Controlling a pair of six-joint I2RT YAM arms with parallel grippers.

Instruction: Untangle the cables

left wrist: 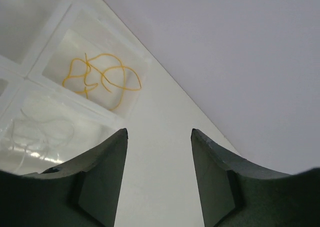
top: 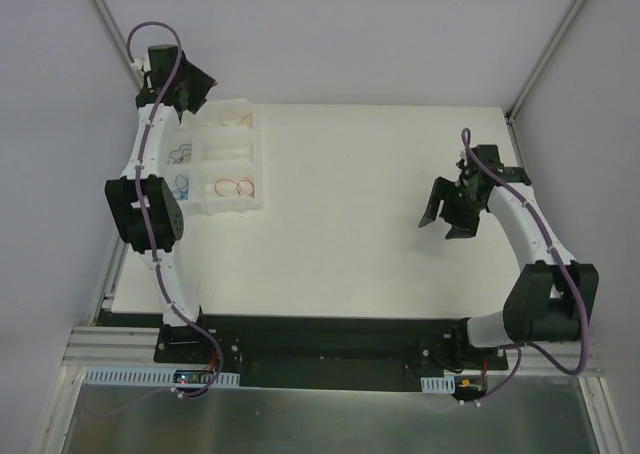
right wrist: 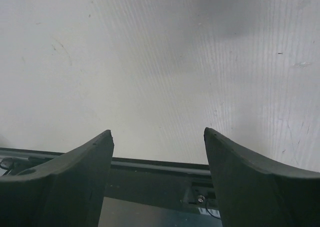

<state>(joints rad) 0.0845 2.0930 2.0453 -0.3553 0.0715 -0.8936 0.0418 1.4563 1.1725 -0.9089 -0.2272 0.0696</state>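
The cables lie sorted in a white compartment tray (top: 262,169) at the table's left. Yellow-orange wires (top: 233,116) are in the far compartment, a dark wire (top: 180,157) and a blue wire (top: 181,185) in the left ones, a red-orange wire (top: 236,186) in the near right one. My left gripper (top: 203,94) hovers open and empty over the tray's far left corner. Its wrist view shows the yellow wire (left wrist: 102,77) looped in one compartment, a pale wire (left wrist: 40,132) in the one beside it, and my left gripper (left wrist: 159,134) above the table. My right gripper (top: 440,229) is open and empty over the right side.
In the right wrist view my right gripper (right wrist: 157,133) hangs over bare white table, with the black base rail (right wrist: 150,174) at the near edge behind it. Grey walls close in the table at the back and sides.
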